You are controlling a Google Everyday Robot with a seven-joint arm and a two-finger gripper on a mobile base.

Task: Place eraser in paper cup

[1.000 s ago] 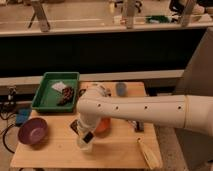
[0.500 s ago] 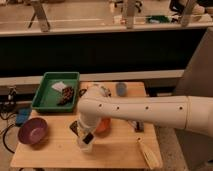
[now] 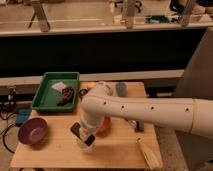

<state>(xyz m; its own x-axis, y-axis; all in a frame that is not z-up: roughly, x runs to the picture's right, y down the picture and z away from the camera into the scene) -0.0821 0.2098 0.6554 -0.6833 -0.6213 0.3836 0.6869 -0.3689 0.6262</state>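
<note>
My white arm reaches in from the right across the wooden table [image 3: 55, 150]. My gripper [image 3: 83, 135] points down at the table's front middle, right over a small pale paper cup [image 3: 84, 146] whose top it covers. I cannot make out the eraser; it may be hidden by the gripper or inside the cup. An orange object [image 3: 103, 125] sits just behind the gripper, partly hidden by the arm.
A green tray [image 3: 42, 100] with a white and a dark item stands at the back left. A purple bowl [image 3: 32, 131] is at the front left. A grey-blue object [image 3: 121, 89] lies at the back, a yellowish one [image 3: 148, 153] at the front right.
The gripper has stayed over the cup, shifting only slightly. Nothing else has moved.
</note>
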